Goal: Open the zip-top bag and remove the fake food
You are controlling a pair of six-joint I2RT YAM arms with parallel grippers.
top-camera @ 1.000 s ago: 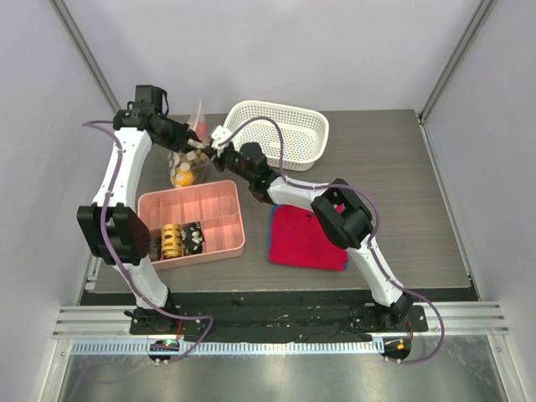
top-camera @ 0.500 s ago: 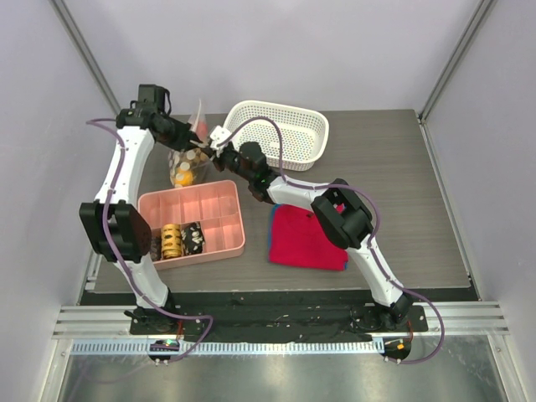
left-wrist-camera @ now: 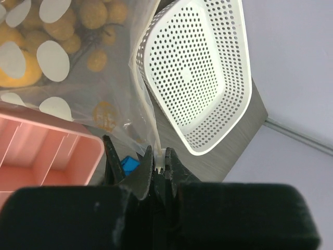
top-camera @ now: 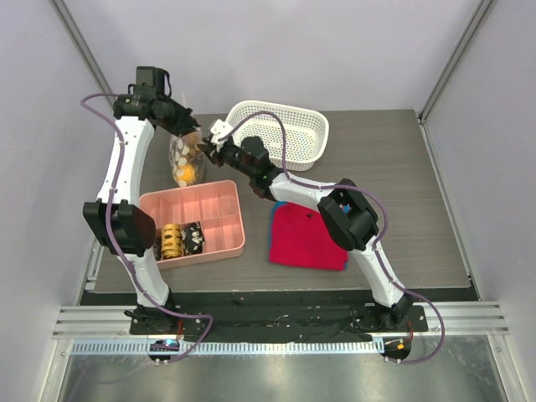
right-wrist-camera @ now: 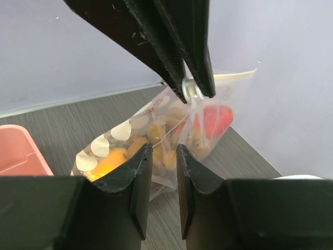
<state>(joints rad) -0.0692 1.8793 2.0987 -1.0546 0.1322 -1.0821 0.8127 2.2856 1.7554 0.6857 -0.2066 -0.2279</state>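
The clear zip-top bag (top-camera: pixel 185 157) hangs by its top over the far left of the table. It also shows in the left wrist view (left-wrist-camera: pixel 78 67) and the right wrist view (right-wrist-camera: pixel 156 136). The fake food is inside it: an orange-yellow fruit (top-camera: pixel 188 173), a red piece (right-wrist-camera: pixel 216 119) and tan-brown balls (left-wrist-camera: pixel 99 13). My left gripper (top-camera: pixel 188 126) is shut on the bag's whitish zip strip (left-wrist-camera: pixel 158 158). Its fingers reach down from the top of the right wrist view (right-wrist-camera: pixel 194 92). My right gripper (top-camera: pixel 214 144) is open just right of the bag, and nothing sits between its fingers (right-wrist-camera: pixel 161 174).
A white mesh basket (top-camera: pixel 251 107) stands at the back, right of the bag. A pink tray (top-camera: pixel 193 189) lies in front of the bag with a yellow coil (top-camera: pixel 172 241) and dark blocks (top-camera: pixel 194 237). A red cloth (top-camera: pixel 308 237) lies under the right arm.
My left gripper has moved up and slightly back, carrying the bag's top with it. The bag now hangs a little higher. My right gripper has risen a little.
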